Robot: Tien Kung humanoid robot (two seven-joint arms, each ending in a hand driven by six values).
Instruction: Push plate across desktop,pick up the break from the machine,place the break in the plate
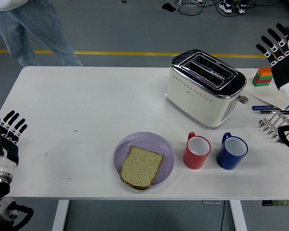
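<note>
The bread slice (141,167) lay flat in the purple plate (166,152), its long axis running from 1 to 7 o'clock, at 7 o'clock from the toaster (205,87); the left hand (7,139) and right hand (281,51) were spread, holding nothing.

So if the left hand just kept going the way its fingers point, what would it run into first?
Probably nothing: the left hand at the table's left edge points up and slightly right over bare white table, well left of the plate. Its height is unclear.
</note>
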